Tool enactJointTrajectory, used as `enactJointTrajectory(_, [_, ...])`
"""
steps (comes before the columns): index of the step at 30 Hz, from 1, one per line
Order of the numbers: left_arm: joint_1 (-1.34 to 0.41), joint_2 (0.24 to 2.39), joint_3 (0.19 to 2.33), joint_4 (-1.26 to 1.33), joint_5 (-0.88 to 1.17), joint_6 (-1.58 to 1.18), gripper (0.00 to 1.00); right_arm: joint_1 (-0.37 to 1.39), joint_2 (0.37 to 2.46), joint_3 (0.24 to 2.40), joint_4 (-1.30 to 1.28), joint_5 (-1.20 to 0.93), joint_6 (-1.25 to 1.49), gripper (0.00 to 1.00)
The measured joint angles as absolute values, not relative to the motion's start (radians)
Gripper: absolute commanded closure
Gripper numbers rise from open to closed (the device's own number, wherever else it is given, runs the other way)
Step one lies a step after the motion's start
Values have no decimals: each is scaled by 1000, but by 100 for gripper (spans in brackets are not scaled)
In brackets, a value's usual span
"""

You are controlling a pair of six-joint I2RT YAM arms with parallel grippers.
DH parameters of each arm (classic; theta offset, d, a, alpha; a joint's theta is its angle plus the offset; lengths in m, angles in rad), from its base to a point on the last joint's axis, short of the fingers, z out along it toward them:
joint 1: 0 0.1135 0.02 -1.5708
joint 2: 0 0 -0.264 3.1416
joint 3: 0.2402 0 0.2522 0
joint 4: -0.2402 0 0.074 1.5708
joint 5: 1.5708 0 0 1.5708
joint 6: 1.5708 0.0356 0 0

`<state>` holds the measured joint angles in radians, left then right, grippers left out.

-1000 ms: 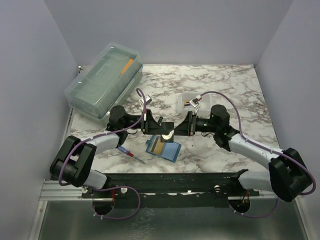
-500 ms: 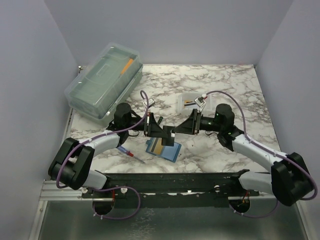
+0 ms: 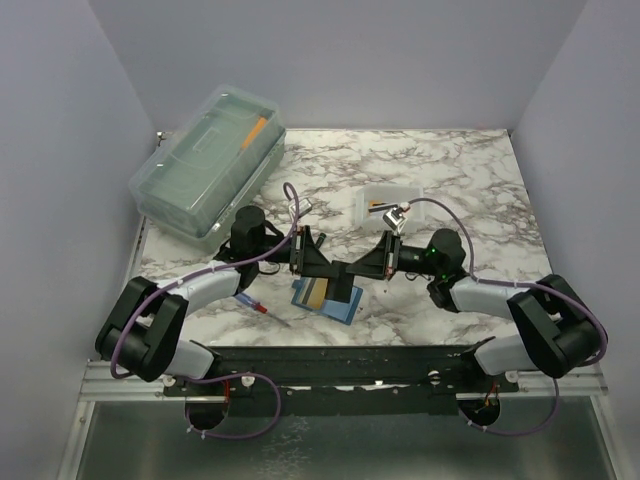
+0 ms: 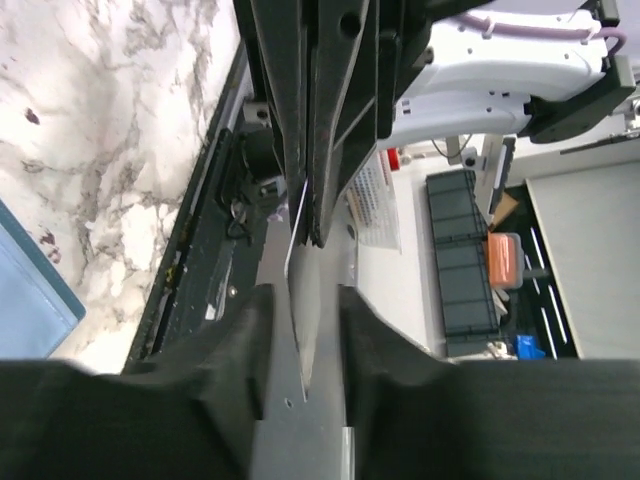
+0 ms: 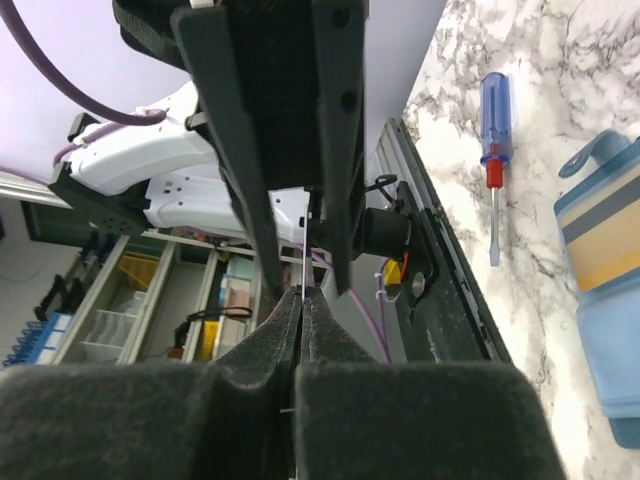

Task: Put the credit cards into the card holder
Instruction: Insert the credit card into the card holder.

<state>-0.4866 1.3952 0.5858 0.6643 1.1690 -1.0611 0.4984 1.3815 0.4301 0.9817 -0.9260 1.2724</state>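
Near the table's point(image 3: 450, 180) front edge, mid-width, the right gripper point(image 5: 300, 310) pinches one credit card point(image 4: 296, 240) edge-on. The left gripper point(image 4: 305, 340) stands parted around it, not gripping. Beneath lies the card holder point(image 5: 610, 350), a gold-striped card point(image 5: 605, 268) apparently lodged inside. Judged part done: the held card awaits insertion.

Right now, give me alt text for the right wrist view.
The right gripper is shut on a thin credit card seen edge-on, the left gripper open around its far end. Beyond, on the marble table, lie a blue-handled screwdriver and the teal card holder.
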Motion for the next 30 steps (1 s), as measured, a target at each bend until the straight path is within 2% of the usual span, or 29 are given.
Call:
enactJointTrajectory(2, [-476, 1388, 582, 659, 1155, -1082, 57, 498, 1394, 381, 1069, -901, 1322, 100])
enactJointTrajectory(4, [-465, 1369, 570, 654, 1139, -1104, 69, 498, 1398, 349, 1122, -867, 1354, 100])
enactJointTrajectory(5, [-459, 1354, 562, 653, 1129, -1118, 72, 499, 1398, 342, 1139, -851, 1364, 100])
enactJointTrajectory(12, [-458, 1330, 553, 651, 1098, -1158, 74, 502, 1412, 342, 1211, -778, 1398, 100])
enactJointTrajectory(13, [-458, 1330, 552, 651, 1095, -1160, 78, 505, 1413, 343, 1211, -772, 1399, 100])
enactJointTrajectory(15, [-458, 1330, 553, 650, 1092, -1166, 95, 505, 1414, 347, 1210, -763, 1398, 100])
enactJointTrajectory(16, [-458, 1330, 552, 650, 1092, -1166, 100, 506, 1414, 351, 1209, -759, 1398, 100])
enactJointTrajectory(17, [-458, 1330, 553, 649, 1091, -1168, 100, 507, 1414, 356, 1206, -756, 1397, 96])
enactJointTrajectory(19, [-455, 1329, 553, 648, 1090, -1168, 100, 508, 1411, 362, 1184, -751, 1386, 75])
enactJointTrajectory(21, [-443, 1323, 554, 613, 1082, -1143, 100, 508, 1391, 364, 1097, -737, 1356, 61])
enactJointTrajectory(23, [-423, 1299, 585, 442, 1034, -1051, 100, 516, 1340, 389, 900, -691, 1269, 54])
enactJointTrajectory(28, [-394, 1227, 781, -72, 729, -749, 100, 622, 1292, 565, 382, -468, 1000, 51])
enactJointTrajectory(30, [-389, 1198, 813, -179, 642, -672, 100, 698, 1335, 640, 242, -398, 925, 57])
